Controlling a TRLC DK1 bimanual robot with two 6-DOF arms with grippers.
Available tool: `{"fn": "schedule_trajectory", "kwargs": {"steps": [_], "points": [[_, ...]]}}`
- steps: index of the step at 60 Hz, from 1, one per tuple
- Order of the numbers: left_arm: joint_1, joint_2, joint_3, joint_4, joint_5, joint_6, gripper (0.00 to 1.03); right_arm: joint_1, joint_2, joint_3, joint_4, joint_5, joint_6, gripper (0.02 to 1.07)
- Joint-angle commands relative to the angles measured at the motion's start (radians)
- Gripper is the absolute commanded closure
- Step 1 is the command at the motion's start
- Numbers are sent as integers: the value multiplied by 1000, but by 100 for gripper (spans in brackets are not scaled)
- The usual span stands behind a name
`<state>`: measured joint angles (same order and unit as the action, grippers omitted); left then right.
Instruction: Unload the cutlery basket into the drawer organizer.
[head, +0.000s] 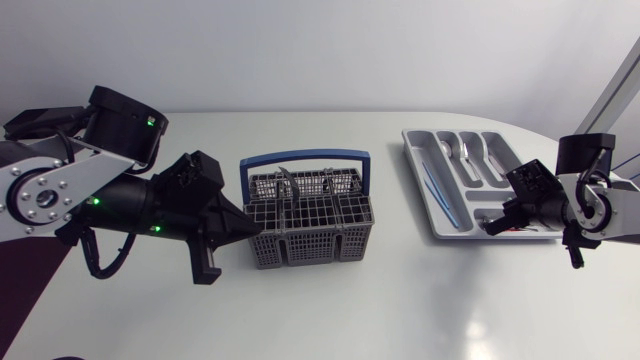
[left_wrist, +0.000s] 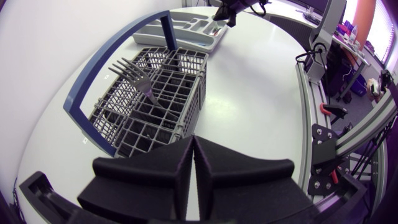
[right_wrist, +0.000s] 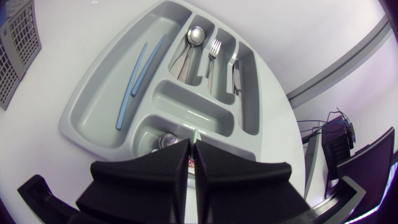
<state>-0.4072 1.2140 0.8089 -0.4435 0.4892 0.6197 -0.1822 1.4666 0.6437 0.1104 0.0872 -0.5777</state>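
The grey cutlery basket (head: 310, 232) with a blue handle (head: 300, 157) stands mid-table. A fork (left_wrist: 138, 76) stands tines-up in it. My left gripper (head: 252, 229) is shut and empty, its tip right at the basket's left wall; the left wrist view shows the basket (left_wrist: 155, 106) just ahead of the gripper (left_wrist: 193, 149). The grey drawer organizer (head: 425, 195) lies at the right. It holds spoons (right_wrist: 193, 40), a fork (right_wrist: 214, 50), a knife (right_wrist: 236, 71) and two blue sticks (right_wrist: 134, 81). My right gripper (right_wrist: 191, 152) is shut over its near edge.
A small round metal piece (right_wrist: 165, 142) lies in the organizer's small compartment by my right gripper (head: 492, 220). White tabletop stretches between basket and organizer. The table's rounded edge runs close behind the organizer's rim (right_wrist: 81, 118).
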Motion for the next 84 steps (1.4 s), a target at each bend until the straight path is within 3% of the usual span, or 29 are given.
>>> {"fn": "schedule_trajectory", "kwargs": {"steps": [1,24,32,44,67,76,84], "points": [[-8,16,24,5,-3,-26,98,-16,34,-21,17,9,-16,95],[-18,10,21,3,-5,-34,98,-25,31,-27,9,8,-28,52],[-18,10,19,3,-6,-34,98,-36,8,-18,-20,6,-31,43],[-22,5,21,2,-11,-35,98,-54,-2,-18,-48,-6,-51,40],[-35,-4,21,0,-18,-46,98,-54,-200,83,-370,-219,7,37],[-39,-4,21,3,-20,-55,98,23,-324,132,-517,-356,84,37],[-42,-4,21,6,-24,-66,98,151,-422,120,-526,-406,142,37]]}}
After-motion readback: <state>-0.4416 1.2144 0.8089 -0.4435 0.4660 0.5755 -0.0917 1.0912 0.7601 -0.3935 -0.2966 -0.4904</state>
